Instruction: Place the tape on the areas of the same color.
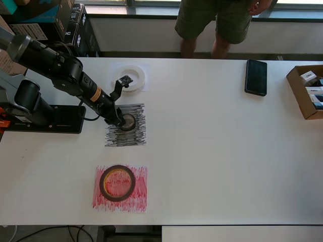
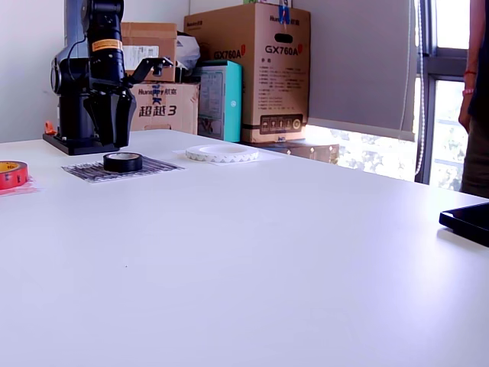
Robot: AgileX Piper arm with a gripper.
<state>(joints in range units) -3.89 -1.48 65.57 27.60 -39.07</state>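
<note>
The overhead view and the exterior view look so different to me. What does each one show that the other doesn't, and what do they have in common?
Only the overhead view shows the red scribbled sheet in full, the plain white sheet under the white ring, and an open carton at the table's edge.

Only the exterior view shows that the gripper hangs just above the black roll, not touching it.

Both show the black roll on the black scribbled sheet, the white ring, the red roll, the phone and a standing person.
</note>
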